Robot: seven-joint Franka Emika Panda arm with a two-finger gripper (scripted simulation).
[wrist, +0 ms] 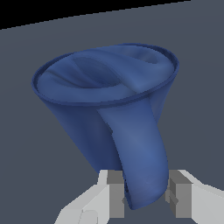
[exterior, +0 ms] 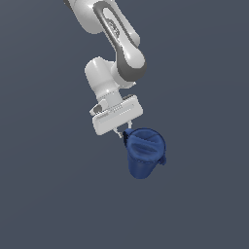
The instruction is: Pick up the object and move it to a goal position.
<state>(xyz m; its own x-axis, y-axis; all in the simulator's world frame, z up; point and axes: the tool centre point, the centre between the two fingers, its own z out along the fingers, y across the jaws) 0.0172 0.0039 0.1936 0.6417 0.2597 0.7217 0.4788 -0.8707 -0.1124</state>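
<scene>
Dark blue pitcher (exterior: 144, 154): tapered body, wide round lidded top, narrower base. In the exterior view it sits just below and toward that view's right of the arm's hand, top face tilted toward the camera, base pointing down and away. A small protrusion shows at its side on the exterior view's right, near the rim; cannot tell whether that is the spout. No shadow or contact patch is visible under it against the flat grey ground (exterior: 44, 194), so whether it rests on the surface or is lifted cannot be told from these views.

Wrist view: pitcher (wrist: 87, 100) fills most of the picture, lid surface with shallow curved ridges, rim clearly defined. The side handle (wrist: 142, 153) runs from the rim down as a broad curved strap and passes between the two fingers.

Gripper (wrist: 144, 192): fingers at a narrow spacing, one on each side of the handle's lower end, both pads appearing to touch it. Reads as clamped on the handle. In the exterior view the gripper (exterior: 121, 132) is mostly hidden behind the white hand body; only short finger tips show, meeting the pitcher's rim at the upper left of the lid.

Arm (exterior: 114, 44): white links with dark grey joint, coming down from the top of the exterior view, wrist bent so the hand angles toward the pitcher
</scene>
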